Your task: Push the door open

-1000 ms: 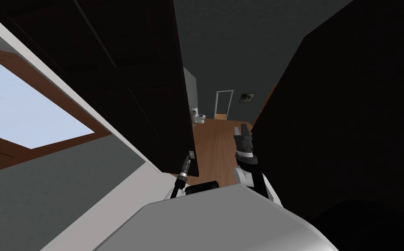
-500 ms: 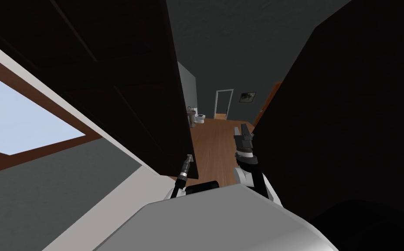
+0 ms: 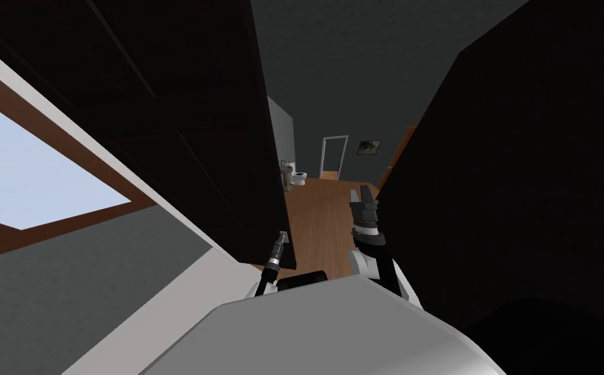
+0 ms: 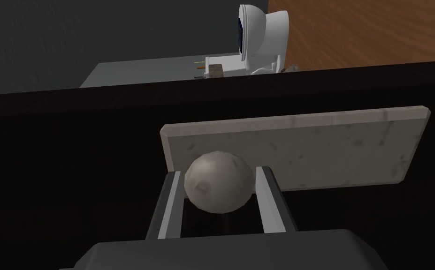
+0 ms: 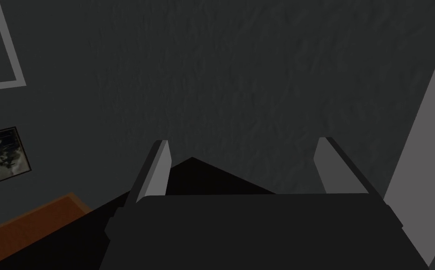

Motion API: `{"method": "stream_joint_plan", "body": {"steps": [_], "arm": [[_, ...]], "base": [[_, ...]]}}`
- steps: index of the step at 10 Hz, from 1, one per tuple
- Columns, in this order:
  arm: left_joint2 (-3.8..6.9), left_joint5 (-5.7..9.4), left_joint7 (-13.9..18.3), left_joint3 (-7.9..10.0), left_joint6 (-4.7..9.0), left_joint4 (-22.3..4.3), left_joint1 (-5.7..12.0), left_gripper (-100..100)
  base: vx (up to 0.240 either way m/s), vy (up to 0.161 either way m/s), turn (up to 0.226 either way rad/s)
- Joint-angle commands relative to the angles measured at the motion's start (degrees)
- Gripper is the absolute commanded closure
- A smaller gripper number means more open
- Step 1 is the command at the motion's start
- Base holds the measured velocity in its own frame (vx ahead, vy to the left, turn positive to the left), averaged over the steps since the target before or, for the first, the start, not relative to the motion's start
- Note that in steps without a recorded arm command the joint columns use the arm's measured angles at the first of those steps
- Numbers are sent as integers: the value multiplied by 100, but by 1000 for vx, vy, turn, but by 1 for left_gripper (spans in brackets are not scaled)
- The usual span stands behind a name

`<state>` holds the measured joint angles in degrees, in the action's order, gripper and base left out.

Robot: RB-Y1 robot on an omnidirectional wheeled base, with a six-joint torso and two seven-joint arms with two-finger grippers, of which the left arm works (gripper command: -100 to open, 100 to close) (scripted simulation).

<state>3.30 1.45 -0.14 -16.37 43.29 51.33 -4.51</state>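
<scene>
A dark brown door (image 3: pixel 189 124) stands ajar on my left, its free edge toward the gap. On its face sits a round pale grey knob (image 4: pixel 218 182) on a pale grey plate (image 4: pixel 315 145). My left gripper (image 4: pixel 219 187) is shut on the knob, a finger pressing each side. In the head view that gripper (image 3: pixel 281 237) touches the door's lower free corner. My right gripper (image 3: pixel 362 197) is raised beside the dark wall on the right, its fingers (image 5: pixel 157 171) wide apart and holding nothing.
Past the door a brown wooden floor (image 3: pixel 320 208) runs to a far white-framed doorway (image 3: pixel 334 156). A white toilet (image 3: pixel 299 176) stands beyond the door's edge. A dark wall (image 3: pixel 522 169) rises close on the right. A window (image 3: pixel 27 176) shows at left.
My left gripper's fingers have come together onto the knob. The door's edge has swung slightly left, and the head view has shifted a little.
</scene>
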Motion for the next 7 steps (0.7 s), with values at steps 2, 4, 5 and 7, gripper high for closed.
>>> {"method": "stream_joint_plan", "body": {"steps": [2,4,5,7], "arm": [[76,55,-35,147,-21,37,17,100],[112,98,-64,264,-24,9,47,100],[128,124,-80,331,-26,-7,63,100],[149,164,-107,438,-29,-33,90,100]], "base": [[168,-75,48],[171,-87,29],[171,-97,55],[165,-81,47]]}}
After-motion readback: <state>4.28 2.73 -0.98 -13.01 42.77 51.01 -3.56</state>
